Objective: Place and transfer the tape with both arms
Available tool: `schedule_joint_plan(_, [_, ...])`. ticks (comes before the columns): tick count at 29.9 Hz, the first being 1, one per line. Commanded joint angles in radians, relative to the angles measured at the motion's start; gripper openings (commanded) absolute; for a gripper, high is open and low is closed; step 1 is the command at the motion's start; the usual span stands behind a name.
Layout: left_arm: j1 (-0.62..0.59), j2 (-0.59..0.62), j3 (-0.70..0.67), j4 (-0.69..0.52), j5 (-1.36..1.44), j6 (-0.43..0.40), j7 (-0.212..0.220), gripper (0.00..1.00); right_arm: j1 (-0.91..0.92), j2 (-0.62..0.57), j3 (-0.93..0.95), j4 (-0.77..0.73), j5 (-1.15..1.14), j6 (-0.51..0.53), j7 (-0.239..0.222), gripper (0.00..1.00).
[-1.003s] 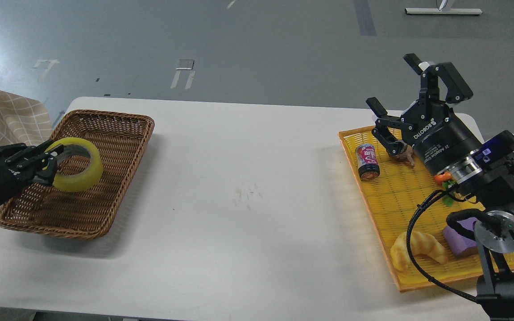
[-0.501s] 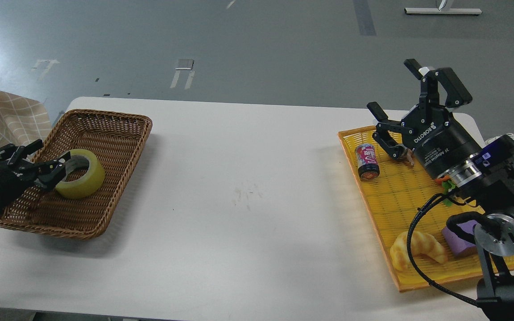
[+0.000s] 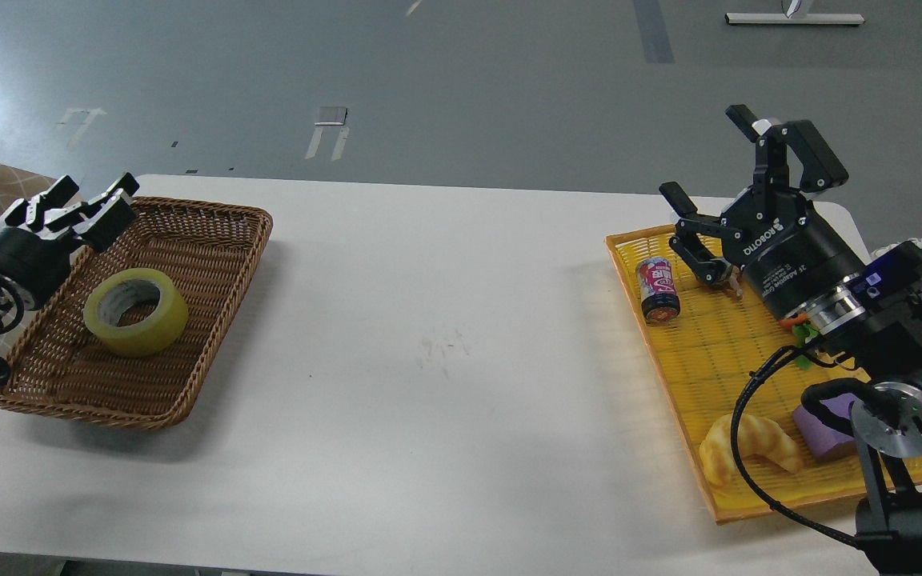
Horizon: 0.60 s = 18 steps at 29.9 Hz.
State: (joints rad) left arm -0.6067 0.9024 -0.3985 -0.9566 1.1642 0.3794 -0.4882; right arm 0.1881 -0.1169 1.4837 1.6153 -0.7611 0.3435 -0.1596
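Tape: the wide roll of translucent yellow packing tape with a grey-white core [image 3: 136, 311] lies flat on the floor of the brown woven wicker basket [image 3: 213, 240], hole upward, nothing touching it.
Change: a second ago the left gripper held the tape raised over the basket; half a second ago the roll was down with the fingers still at its rim; now the gripper has let go and risen clear.
Left gripper: the black two-finger left gripper [image 3: 93, 202] hovers above the basket's far left corner, fingers wide open, empty.
Right gripper: the black ROBOTIQ-marked right gripper [image 3: 709, 160], well away from the basket, stands wide open and empty, almost where it was before.
Under the right gripper: a yellow slatted tray [image 3: 717, 376] with a small dark drink can [image 3: 659, 290], a yellow-tan toy croissant [image 3: 749, 450] and a purple block [image 3: 821, 436].
Surface: white table [image 3: 445, 360] under the basket and the tray.
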Motion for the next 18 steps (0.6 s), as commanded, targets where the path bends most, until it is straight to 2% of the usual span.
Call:
schedule_joint_plan(1, [-0.067, 0.013, -0.005, -0.085, -0.144, -0.117, 0.022, 0.98, 0.002, -0.006, 0.0, 0.0, -0.012, 0.0, 0.0, 1.0])
schedule_joint_plan(2, [-0.12, 0.021, -0.008, -0.111, -0.217, -0.167, 0.042, 0.98, 0.002, -0.018, 0.0, 0.0, -0.014, 0.0, 0.0, 1.0])
schedule_joint_plan(5, [-0.279, 0.01, -0.01, -0.146, -0.349, -0.311, 0.062, 0.98, 0.004, -0.046, 0.001, 0.0, -0.014, 0.0, -0.001, 1.0])
schedule_joint_plan(8, [-0.327, -0.013, -0.029, -0.198, -0.421, -0.387, 0.071, 0.98, 0.016, -0.047, 0.001, -0.002, -0.015, 0.0, -0.001, 1.0])
schedule_joint_plan(11, [-0.328, -0.048, -0.088, -0.301, -0.533, -0.435, 0.082, 0.98, 0.031, -0.053, 0.001, -0.003, -0.021, -0.001, -0.001, 1.0])
schedule_joint_plan(14, [-0.311, -0.094, -0.181, -0.347, -0.713, -0.451, 0.102, 0.98, 0.05, -0.067, 0.001, -0.003, -0.055, -0.005, -0.003, 1.0])
schedule_joint_plan(15, [-0.303, -0.105, -0.203, -0.349, -0.751, -0.458, 0.114, 0.98, 0.054, -0.07, 0.001, -0.003, -0.061, -0.006, -0.003, 1.0])
schedule_joint_plan(17, [-0.271, -0.149, -0.282, -0.35, -0.842, -0.503, 0.164, 0.98, 0.063, -0.075, 0.003, -0.011, -0.067, -0.008, -0.003, 1.0])
schedule_joint_plan(18, [-0.262, -0.157, -0.302, -0.35, -0.845, -0.525, 0.168, 0.98, 0.068, -0.075, 0.003, -0.012, -0.067, -0.008, -0.001, 1.0])
